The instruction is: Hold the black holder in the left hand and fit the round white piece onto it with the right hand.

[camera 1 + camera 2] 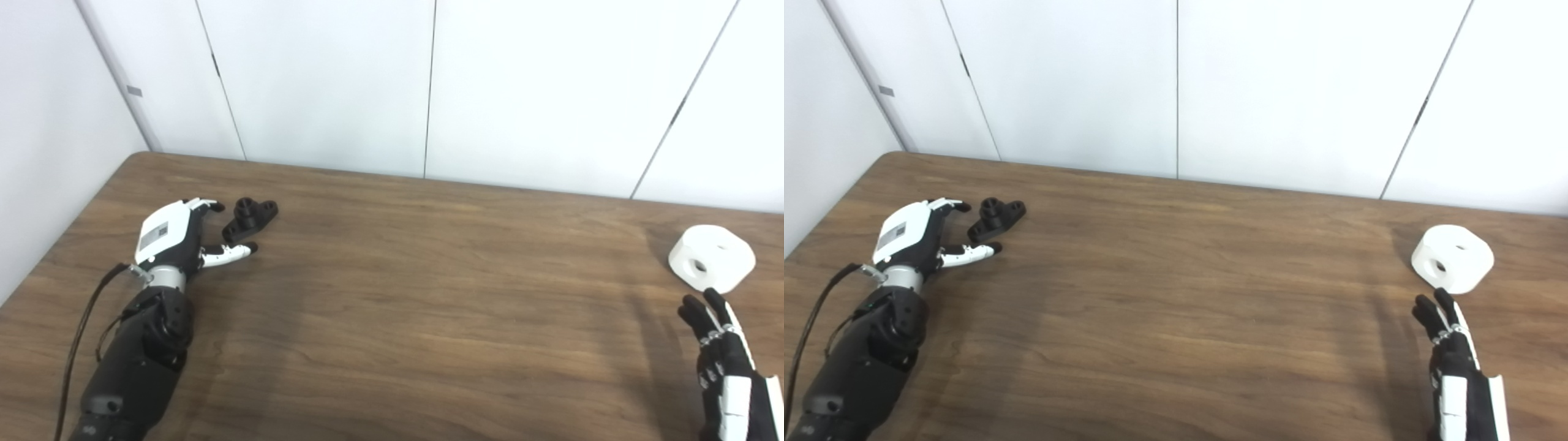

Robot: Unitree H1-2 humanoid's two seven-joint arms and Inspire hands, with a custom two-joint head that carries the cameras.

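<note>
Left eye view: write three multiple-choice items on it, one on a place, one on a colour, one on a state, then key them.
1. Where does the black holder lie?
A. near the left hand
B. near the right hand
C. at the table's middle

2. What colour is the round piece?
A. black
B. white
C. red

3. What does the right hand hold?
A. the holder
B. the round piece
C. nothing

Key: 1 A, the holder sits between that hand's spread fingers. 2 B, it is plainly white. 3 C, its fingers are apart, not closed on the piece.

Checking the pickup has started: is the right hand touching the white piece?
Touching: the right eye view shows a right fingertip meeting the white piece.
</note>
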